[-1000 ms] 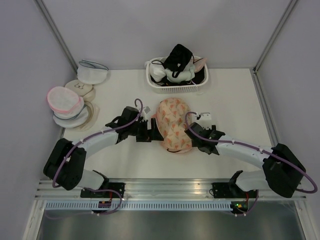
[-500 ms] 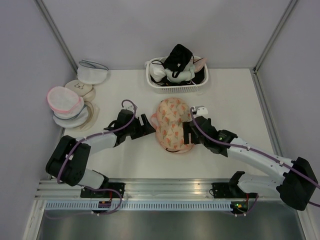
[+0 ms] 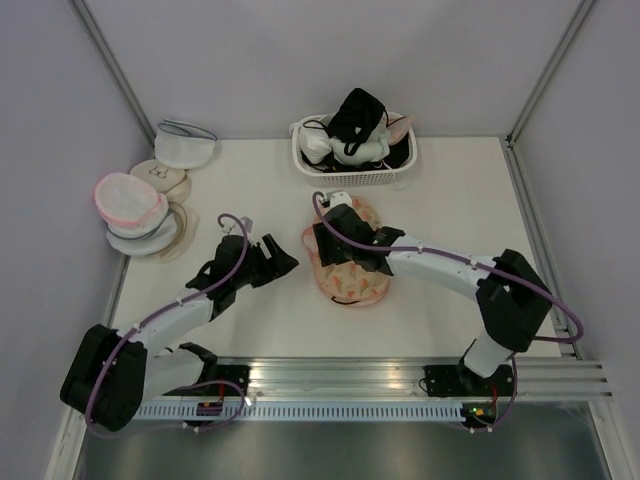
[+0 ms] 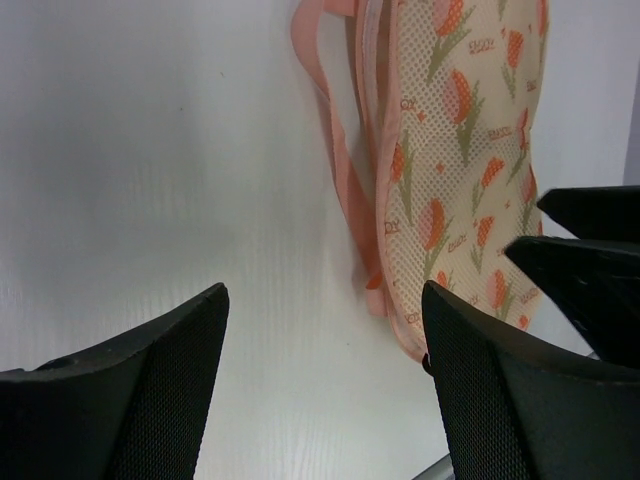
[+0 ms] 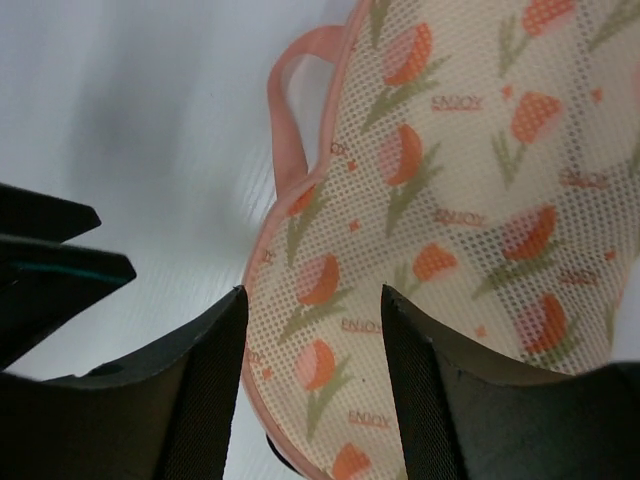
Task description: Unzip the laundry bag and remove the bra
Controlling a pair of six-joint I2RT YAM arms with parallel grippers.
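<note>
The laundry bag (image 3: 358,282) lies flat mid-table, cream mesh with orange flowers and peach edging. It looks zipped shut, and its peach loop handle (image 4: 335,170) lies on the table beside it. My right gripper (image 3: 332,254) is open and hovers over the bag's left half; its jaws straddle the mesh (image 5: 450,180) near the edge and hold nothing. My left gripper (image 3: 283,257) is open and empty, just left of the bag (image 4: 450,170), above bare table. The bra is hidden; none shows through the bag.
A white basket (image 3: 352,178) with a black bra and pale garments stands behind the bag. Round mesh bags with pink (image 3: 128,198) and grey (image 3: 185,145) rims are stacked at the far left. The right gripper's fingers (image 4: 590,270) show in the left wrist view.
My right gripper has swung left across the bag to its left half. My left gripper has drawn back to the left, away from the bag's edge.
</note>
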